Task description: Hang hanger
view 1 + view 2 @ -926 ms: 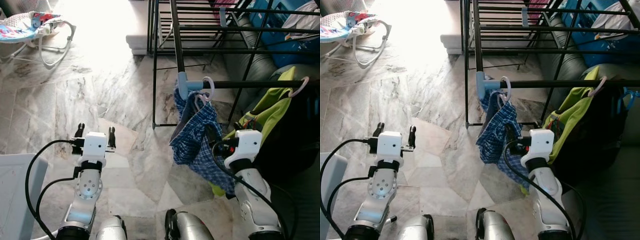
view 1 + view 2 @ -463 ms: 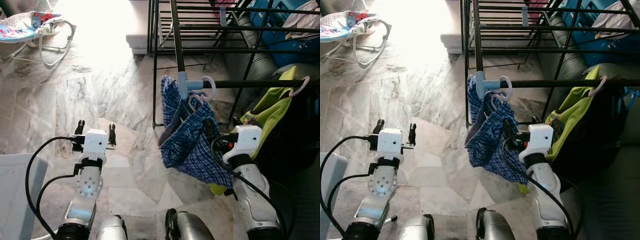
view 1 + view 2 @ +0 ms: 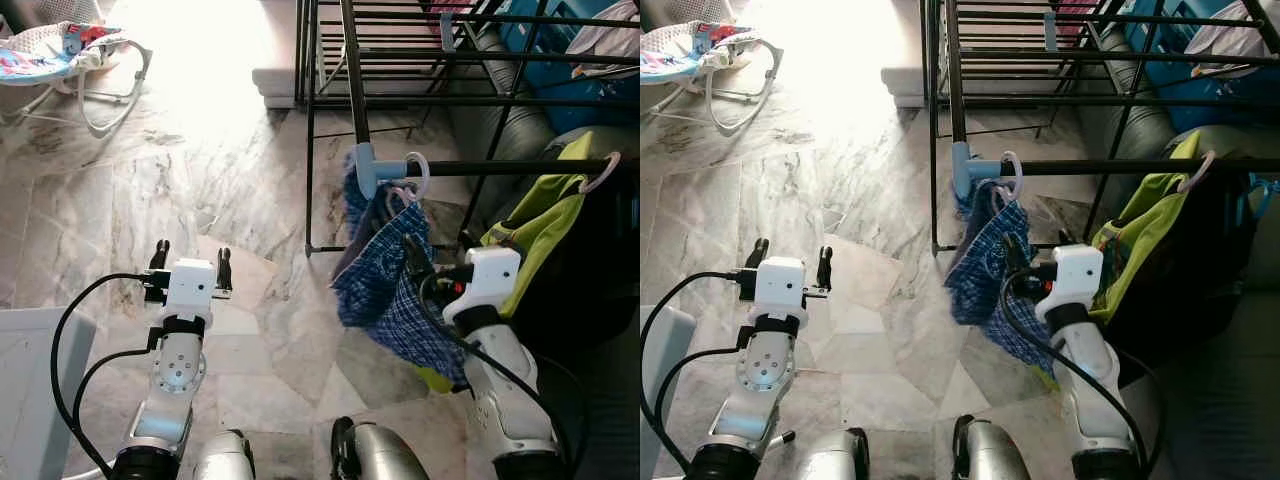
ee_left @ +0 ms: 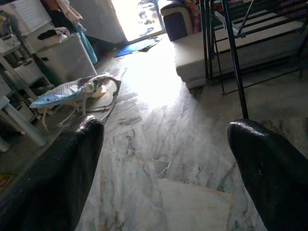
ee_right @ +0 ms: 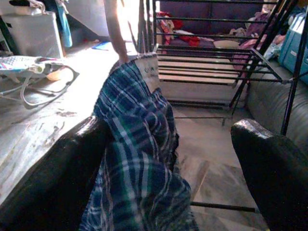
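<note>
Two grippers released | right gripper (image 5: 168,159) beside plaid shirt (image 3: 385,290) — hanger (image 3: 414,172) on rail (image 3: 500,167) | left gripper (image 3: 190,262) idle

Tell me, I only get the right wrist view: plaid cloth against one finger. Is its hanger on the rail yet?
Observer: Yes. The head views show the hanger hook over the black rail, beside a blue joint.
Operator: What hangs next to it?
Observer: A green garment on its own hanger, further to the robot's right.
Operator: And the left hand?
Observer: The left hand is open over the marble floor, holding nothing.
</note>
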{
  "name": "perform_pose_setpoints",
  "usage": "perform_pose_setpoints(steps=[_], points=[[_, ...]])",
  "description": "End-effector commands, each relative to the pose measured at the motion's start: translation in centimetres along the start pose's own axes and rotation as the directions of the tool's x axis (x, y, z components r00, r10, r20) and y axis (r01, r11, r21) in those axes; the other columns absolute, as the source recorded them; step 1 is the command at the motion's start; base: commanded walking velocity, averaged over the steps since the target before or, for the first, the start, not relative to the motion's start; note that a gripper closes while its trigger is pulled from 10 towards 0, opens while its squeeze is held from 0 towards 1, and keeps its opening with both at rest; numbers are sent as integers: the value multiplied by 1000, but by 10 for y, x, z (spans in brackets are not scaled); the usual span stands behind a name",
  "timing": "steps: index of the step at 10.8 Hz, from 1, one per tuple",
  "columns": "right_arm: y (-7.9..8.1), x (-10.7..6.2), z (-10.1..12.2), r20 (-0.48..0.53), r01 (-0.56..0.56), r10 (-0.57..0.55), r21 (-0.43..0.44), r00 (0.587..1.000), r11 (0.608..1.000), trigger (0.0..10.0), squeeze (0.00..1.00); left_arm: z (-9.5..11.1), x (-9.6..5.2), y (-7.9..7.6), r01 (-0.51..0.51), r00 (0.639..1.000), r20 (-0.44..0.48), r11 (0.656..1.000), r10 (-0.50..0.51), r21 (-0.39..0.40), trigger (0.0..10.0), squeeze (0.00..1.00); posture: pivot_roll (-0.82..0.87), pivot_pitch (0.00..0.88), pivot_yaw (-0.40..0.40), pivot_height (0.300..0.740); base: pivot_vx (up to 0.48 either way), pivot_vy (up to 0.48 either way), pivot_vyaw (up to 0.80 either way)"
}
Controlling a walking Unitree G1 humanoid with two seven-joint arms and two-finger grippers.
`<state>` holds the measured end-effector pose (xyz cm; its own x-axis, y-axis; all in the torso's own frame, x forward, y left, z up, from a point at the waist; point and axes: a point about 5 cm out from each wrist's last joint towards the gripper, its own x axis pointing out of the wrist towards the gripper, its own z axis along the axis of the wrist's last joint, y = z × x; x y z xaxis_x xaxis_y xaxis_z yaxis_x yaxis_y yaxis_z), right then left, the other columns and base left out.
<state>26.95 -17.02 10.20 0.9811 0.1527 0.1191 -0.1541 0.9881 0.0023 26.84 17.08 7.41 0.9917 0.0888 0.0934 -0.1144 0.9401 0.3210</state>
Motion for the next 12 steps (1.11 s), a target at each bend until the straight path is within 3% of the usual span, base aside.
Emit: perform_pose_setpoints(steps=[1,12], points=[[-2,-1,0,-1,4,-4,-4,1000,1000,10000,1000,-4,-2,-1,0,1000,-18,1000,0,2,10000,0,-22,191,-35,740,0,0,0],[-8,3,-1,-6,27,-27,-34,1000,999,10000,1000,-4,0,-2,7,1000,-19,1000,-6,8,10000,0,-21,195,-30,740,-234,0,0]])
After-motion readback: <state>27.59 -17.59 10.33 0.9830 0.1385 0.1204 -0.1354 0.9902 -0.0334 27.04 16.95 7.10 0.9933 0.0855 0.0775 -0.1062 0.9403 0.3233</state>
